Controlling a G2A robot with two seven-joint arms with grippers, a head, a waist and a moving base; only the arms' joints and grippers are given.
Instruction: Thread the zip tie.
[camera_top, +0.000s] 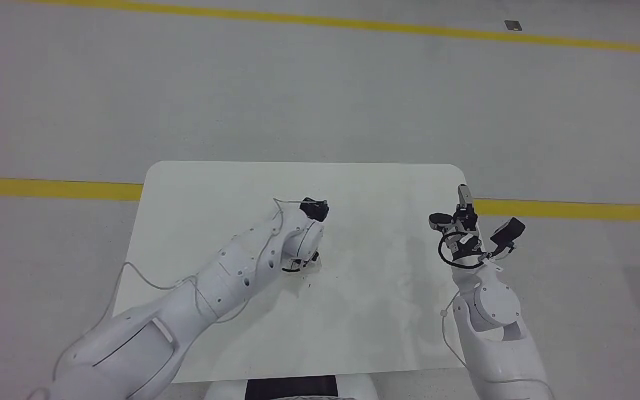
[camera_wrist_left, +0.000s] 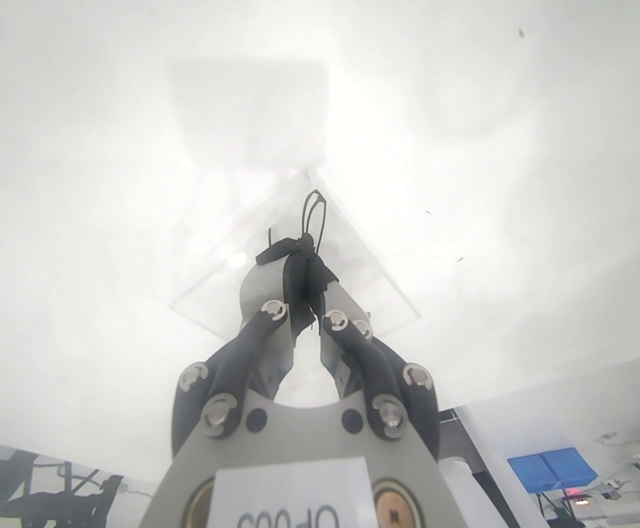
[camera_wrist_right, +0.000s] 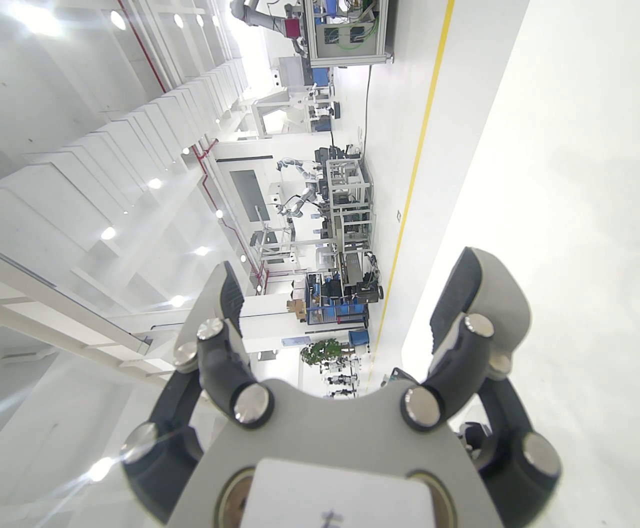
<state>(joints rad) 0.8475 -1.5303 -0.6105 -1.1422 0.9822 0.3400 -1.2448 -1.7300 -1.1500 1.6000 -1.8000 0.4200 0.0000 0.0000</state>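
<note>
The left claw (camera_wrist_left: 303, 252) is closed on the zip tie (camera_wrist_left: 314, 212), its tape-wrapped fingertips (camera_wrist_left: 274, 254) pinched together over the black strap. From that pinch the tie carries straight on past the tips as a narrow, folded loop, so its long axis follows the claw's own line, pointing away from the wrist and down toward the surface (camera_top: 200, 220). Whether the tail has passed through the head is hidden in the pinch.

Just beyond the loop, a clear square panel (camera_wrist_left: 385, 295) lies on the surface. I cannot tell if it is a shallow tray or a flat sheet, and nothing can be made out resting in it.

In the top view this claw sits at the centre of the frame. The right claw (camera_wrist_right: 345, 295) is spread open and holds nothing, at the right of the frame by the surface's right edge, well apart from the tie. The left arm is clearly the nearer. Threading likely turns on bringing the right claw across to the loop's free end.
</note>
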